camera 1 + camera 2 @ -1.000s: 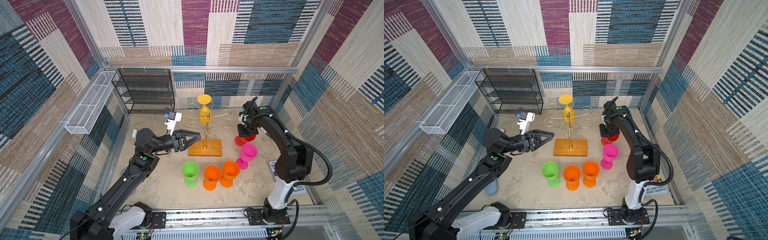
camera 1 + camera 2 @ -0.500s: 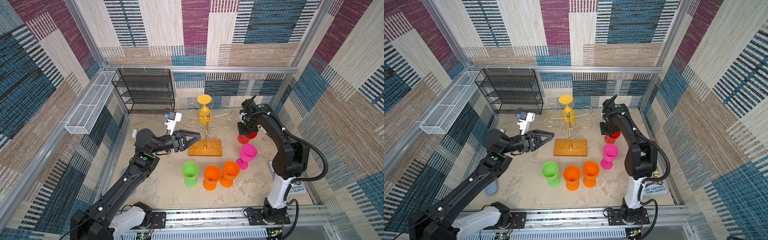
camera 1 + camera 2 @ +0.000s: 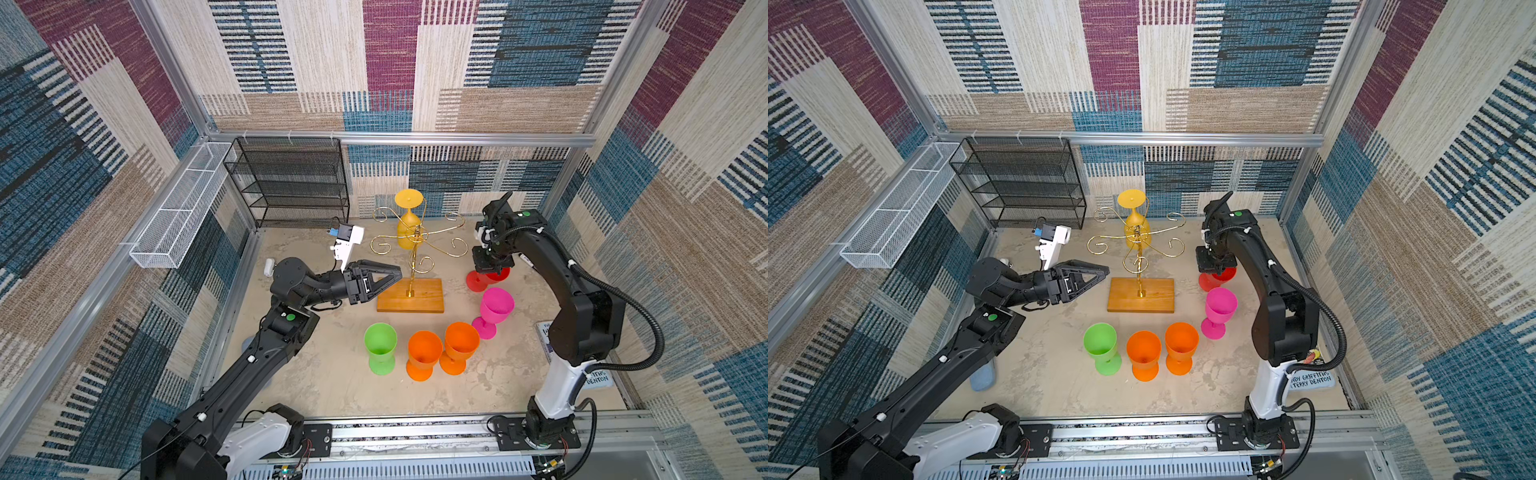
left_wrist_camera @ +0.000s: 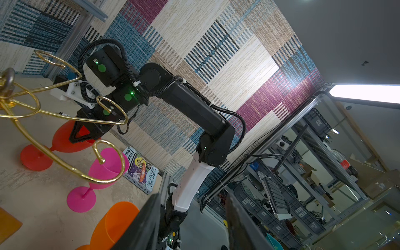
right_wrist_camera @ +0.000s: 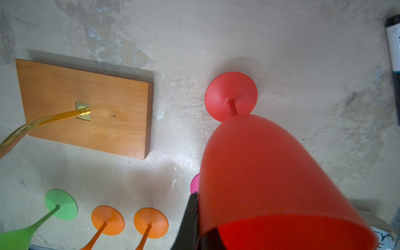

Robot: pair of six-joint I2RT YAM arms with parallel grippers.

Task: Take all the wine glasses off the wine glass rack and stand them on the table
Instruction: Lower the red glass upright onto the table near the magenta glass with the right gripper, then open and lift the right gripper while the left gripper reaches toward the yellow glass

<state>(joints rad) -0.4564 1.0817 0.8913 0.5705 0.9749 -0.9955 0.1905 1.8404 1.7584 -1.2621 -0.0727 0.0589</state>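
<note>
The gold wire wine glass rack (image 3: 415, 245) (image 3: 1139, 249) stands on its wooden base (image 3: 409, 295) (image 5: 86, 104) mid-table. A yellow wine glass (image 3: 408, 232) (image 3: 1136, 230) hangs upside down on a rear arm. To the rack's right, my right gripper (image 3: 490, 266) (image 3: 1214, 264) (image 5: 201, 233) is shut on the rim of a red wine glass (image 3: 488, 279) (image 5: 270, 173) (image 4: 65, 138), which stands upright with its foot at the table. My left gripper (image 3: 395, 276) (image 3: 1102, 272) (image 4: 192, 194) is open and holds nothing. It hovers at the left of the rack's pole, above the base.
In front of the rack stand a green glass (image 3: 380, 345), two orange glasses (image 3: 424, 353) (image 3: 459, 345) and a pink glass (image 3: 496, 307). A black mesh shelf (image 3: 291, 183) and a white wire basket (image 3: 178, 208) are at the back left. A book (image 3: 594, 378) lies by the right arm's base.
The right arm's elbow has shifted slightly while its gripper stays on the red glass. The left arm has not moved.
</note>
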